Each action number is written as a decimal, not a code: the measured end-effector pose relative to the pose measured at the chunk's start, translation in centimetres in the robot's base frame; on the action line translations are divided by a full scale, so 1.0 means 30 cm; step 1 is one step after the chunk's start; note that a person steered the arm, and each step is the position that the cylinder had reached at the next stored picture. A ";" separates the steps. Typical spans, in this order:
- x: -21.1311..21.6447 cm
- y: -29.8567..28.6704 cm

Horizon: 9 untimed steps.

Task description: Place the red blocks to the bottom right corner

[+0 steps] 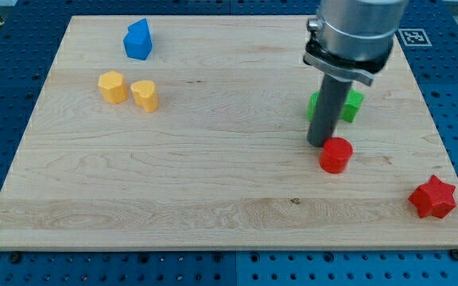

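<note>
The arm comes down from the view's top right, and my tip (321,144) rests on the board (213,191) right against the upper left side of the red cylinder (335,155), touching or as near as I can judge; there is no hand on this rod, so nothing is gripped; the red cylinder sits right of centre, well short of the bottom right corner; the red star (433,198) lies already near that corner, close to the board's right edge; just behind the rod two green blocks peek out, one on each side, their shapes partly hidden; far off at the upper left stand a blue block (138,40) and, below it, two yellow blocks side by side, one (112,86) left of the other (145,94)
</note>
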<state>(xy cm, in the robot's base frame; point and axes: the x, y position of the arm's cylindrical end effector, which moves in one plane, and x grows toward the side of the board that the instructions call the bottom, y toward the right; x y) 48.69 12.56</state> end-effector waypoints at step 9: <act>0.284 0.126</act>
